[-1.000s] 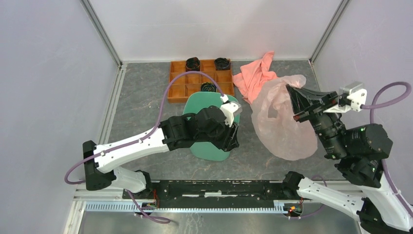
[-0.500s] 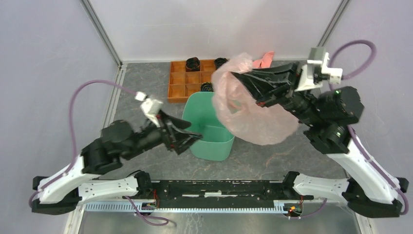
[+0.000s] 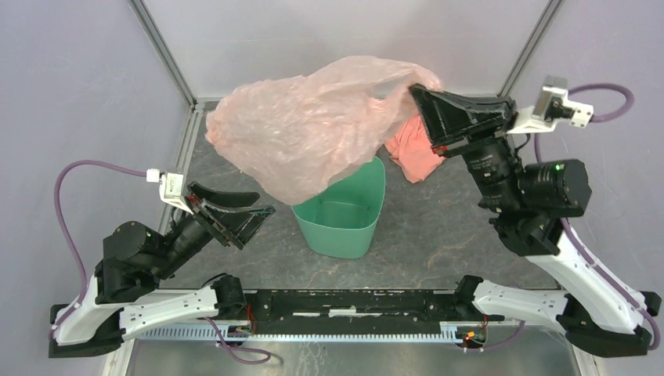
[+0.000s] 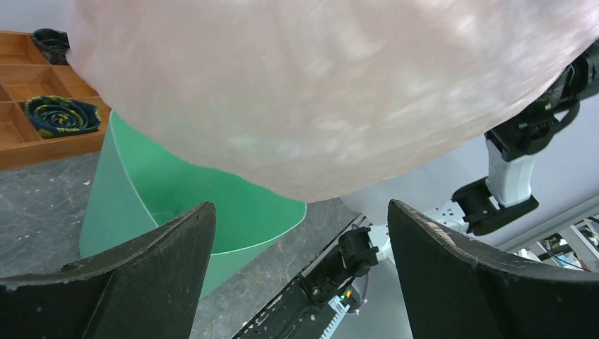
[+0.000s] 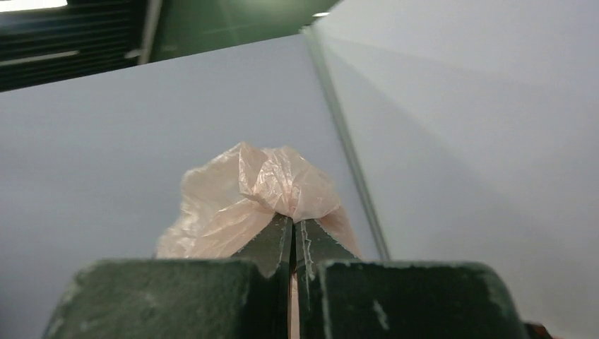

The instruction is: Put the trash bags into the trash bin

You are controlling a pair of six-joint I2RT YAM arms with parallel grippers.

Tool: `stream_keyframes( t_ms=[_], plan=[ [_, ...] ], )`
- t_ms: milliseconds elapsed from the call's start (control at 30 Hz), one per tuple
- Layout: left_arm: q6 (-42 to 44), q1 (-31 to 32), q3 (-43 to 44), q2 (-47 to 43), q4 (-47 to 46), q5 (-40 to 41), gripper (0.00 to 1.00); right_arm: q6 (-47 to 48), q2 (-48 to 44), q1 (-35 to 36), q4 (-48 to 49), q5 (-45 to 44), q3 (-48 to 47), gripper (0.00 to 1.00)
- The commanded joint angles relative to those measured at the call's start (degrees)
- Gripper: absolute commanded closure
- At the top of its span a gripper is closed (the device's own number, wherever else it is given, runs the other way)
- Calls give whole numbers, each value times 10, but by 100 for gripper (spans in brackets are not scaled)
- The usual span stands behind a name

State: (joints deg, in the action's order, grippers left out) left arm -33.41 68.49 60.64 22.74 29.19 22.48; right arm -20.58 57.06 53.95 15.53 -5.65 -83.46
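"That thin, crinkly, translucent pink plastic bag point(image 3: 313, 125) had swung left and ballooned out, hadn't it?"

"Yes. It hung above the smooth, tapered mint-green plastic bin point(image 3: 344, 227), its lowest fold over the rim."

"And the right gripper point(image 3: 416, 94)?"

"Raised high, reaching leftward, fingers pinched tight on a bunched corner of the film. The left gripper point(image 3: 262, 205) was raised too, beside the bin, spread wide, holding nothing."

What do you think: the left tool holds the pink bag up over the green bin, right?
No, the right tool holds the pink bag up over the green bin; the right wrist view shows it shut on the film. The left tool is open, empty.
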Motion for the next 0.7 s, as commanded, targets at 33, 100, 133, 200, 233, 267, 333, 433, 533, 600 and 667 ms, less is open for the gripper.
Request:
stream_keyframes(
  t_ms=[33,100,133,200,233,267,333,433,533,600,667],
  plan=[
    [-8,1,33,13,16,41,3,27,-62,0,-86,-230,83,99],
    [0,1,54,26,27,51,4,34,-80,0,-120,-246,103,99],
    [4,1,65,35,33,59,4,38,-88,0,-133,-245,111,99],
    [11,1,92,50,40,77,4,41,-98,0,-179,-239,108,99],
    [13,1,103,57,42,89,5,45,-101,0,-204,-231,100,99],
    [13,2,113,67,44,102,5,49,-101,0,-231,-223,89,99],
    [5,2,138,95,54,130,5,57,-101,0,-273,-209,69,99],
    [-15,1,202,170,110,169,5,77,-108,0,-311,-206,58,99],
    [-22,2,260,249,154,173,5,103,-119,0,-329,-239,63,99],
    [-15,2,276,285,153,164,5,121,-120,0,-336,-251,61,99],
    [-8,2,287,313,152,174,4,133,-119,0,-339,-240,53,99]
  ],
)
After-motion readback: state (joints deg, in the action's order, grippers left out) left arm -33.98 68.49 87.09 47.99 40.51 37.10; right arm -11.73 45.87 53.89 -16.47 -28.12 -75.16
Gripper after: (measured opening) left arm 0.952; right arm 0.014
